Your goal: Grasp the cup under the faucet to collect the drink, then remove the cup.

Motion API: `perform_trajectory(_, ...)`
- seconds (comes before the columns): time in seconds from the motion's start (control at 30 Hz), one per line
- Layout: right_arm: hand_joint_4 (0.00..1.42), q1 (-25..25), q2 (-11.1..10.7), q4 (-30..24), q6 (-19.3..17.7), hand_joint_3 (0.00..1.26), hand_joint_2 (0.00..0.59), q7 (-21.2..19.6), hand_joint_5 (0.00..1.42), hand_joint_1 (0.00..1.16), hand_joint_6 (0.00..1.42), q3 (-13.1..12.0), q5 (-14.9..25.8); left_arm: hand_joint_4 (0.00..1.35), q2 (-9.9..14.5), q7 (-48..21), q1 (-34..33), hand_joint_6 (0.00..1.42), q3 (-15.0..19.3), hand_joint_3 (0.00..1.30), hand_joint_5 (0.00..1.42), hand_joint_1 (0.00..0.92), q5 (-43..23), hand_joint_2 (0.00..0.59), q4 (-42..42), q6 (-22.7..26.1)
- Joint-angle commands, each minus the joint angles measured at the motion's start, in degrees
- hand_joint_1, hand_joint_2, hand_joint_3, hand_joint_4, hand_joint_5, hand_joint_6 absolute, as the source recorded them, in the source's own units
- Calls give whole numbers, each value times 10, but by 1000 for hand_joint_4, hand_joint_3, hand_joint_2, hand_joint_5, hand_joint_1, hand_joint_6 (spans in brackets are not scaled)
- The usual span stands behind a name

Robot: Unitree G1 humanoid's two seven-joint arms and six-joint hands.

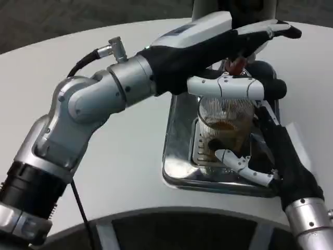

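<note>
Collecting step — right hand fingers grasp clear ribbed plastic cup on steel drip tray; left hand open near faucet lever. Next, likely: release lever, withdraw cup level.

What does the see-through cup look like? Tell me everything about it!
The cup is clear and ribbed, so it looks like plastic or glass. It stands upright on the shiny metal drip tray, in the grated middle. A little brown drink sits inside, around halfway up. The right hand wraps around it, with white fingers along one side and another low at the front. The left hand reaches over the top towards the red tap lever.
</note>
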Motion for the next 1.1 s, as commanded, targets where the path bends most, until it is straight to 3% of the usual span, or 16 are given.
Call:
perform_trajectory(0.03, 112, -5, 7, 9, 6, 39, 234, -12, 200, 772, 212, 5, -4, 0, 19, -29, 32, 109, -17, 128, 72, 0, 24, 88, 8, 21)
perform_trajectory(1.1, 140, -52, 12, 67, 19, 56, 239, -23, 221, 748, 225, 17, -5, 4, 21, -29, 22, 109, -22, 128, 72, 0, 29, 94, 35, 4)
